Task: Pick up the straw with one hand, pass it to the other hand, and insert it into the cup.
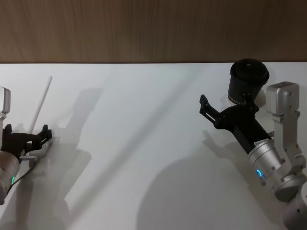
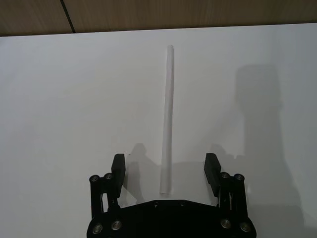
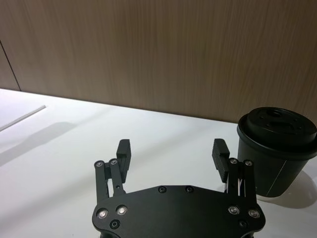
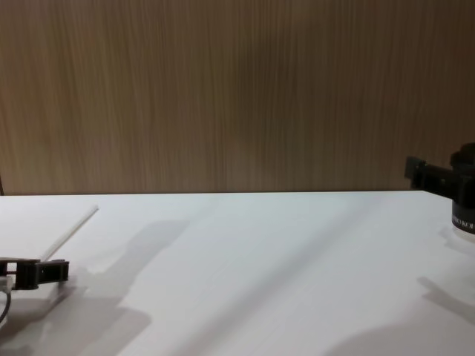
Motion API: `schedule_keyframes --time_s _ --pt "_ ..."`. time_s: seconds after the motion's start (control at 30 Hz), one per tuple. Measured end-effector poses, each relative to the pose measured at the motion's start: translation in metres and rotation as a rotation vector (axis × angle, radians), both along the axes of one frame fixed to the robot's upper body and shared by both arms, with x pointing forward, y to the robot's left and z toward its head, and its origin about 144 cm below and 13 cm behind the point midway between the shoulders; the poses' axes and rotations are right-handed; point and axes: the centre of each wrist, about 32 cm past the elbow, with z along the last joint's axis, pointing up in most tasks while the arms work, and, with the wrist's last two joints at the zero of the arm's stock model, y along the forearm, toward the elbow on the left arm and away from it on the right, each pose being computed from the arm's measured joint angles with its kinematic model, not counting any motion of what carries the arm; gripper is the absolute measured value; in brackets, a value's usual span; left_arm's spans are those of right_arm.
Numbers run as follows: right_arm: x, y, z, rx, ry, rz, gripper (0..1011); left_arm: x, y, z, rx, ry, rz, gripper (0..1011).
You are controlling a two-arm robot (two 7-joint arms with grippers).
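Left gripper (image 2: pixel 165 164) is spread open astride straw (image 2: pixel 168 114) end, nothing gripped yet; right gripper (image 3: pixel 172 148) is parked open by cup (image 3: pixel 275 153); pickup, handover, insertion are all outstanding.

light: bright | shadows: soft, overlapping, across white table (image 1: pixel 144 96) | wall (image 1: pixel 144 28): dimmer

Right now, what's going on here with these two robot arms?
The left end effector is open and low over the white table, straddling the near end of the white straw, which lies flat and is not yet gripped. The right end effector hangs open beside the dark cup, holding nothing. The pickup, handover and insertion are all yet to come.
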Motion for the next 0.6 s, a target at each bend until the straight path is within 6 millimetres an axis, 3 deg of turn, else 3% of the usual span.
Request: schedule_keyframes --time_s 0.6 --pt "0.0 0.0 0.0 0.0 0.0 0.0 1001 0.0047 0.0055 0.0023 -0.083 0.018 -0.037 1003"
